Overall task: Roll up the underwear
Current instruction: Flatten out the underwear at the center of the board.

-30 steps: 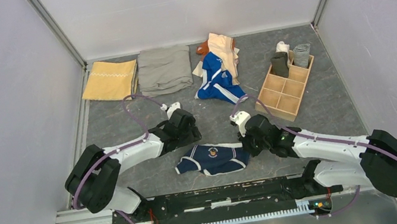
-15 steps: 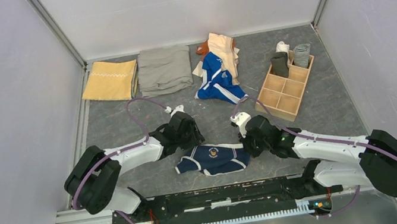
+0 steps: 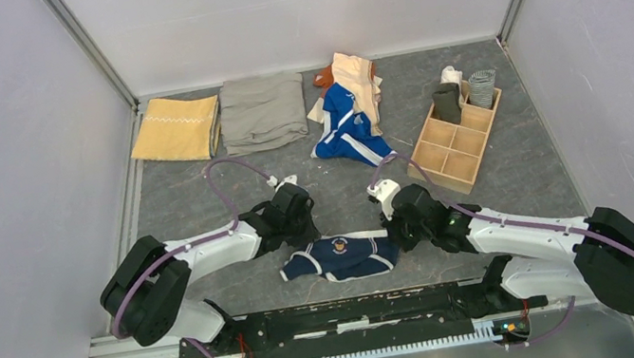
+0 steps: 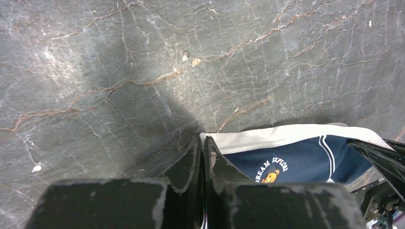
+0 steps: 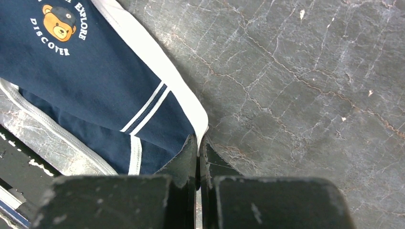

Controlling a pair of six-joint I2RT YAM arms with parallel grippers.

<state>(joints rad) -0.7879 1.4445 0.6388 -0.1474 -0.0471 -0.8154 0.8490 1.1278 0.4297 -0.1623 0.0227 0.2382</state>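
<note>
1. Navy briefs (image 3: 342, 257) w/ white trim lie spread on the grey marbled bench (image 3: 182, 200), close to the near edge, between the two arms.
2. L jaws: together, pinching the L corner of the briefs' white waistband (image 4: 282, 136), tips down at the bench.
3. R jaws: together, clamped on the waistband's R corner, just beside a double white side stripe (image 5: 143, 109).
4. Print on the briefs' front: bear face in a cap (image 5: 58, 23), w/ white lettering round it.
5. R wrist view reads "EXPLORE" and "DISCOVER". L wrist view reads "REAM EXPLORE", w/ the start cut off by a finger.
6. Well behind the briefs, slightly R: a heap w/ a bright blue piece (image 3: 346, 126) w/ white stripes and a peach piece (image 3: 358, 76) draped over it.
7. Well behind the briefs, to the L: folded grey-khaki cloth (image 3: 263, 111). A mustard-yellow cloth (image 3: 176, 128) w/ a pale zigzag stitch line lies just beside it, further L.
8. Behind the briefs, to the R: wooden divider box (image 3: 456, 140), set at an angle.
9. In the box's far compartments, a dark roll (image 3: 447, 103) and a grey striped roll (image 3: 481, 87) stand upright.
</note>
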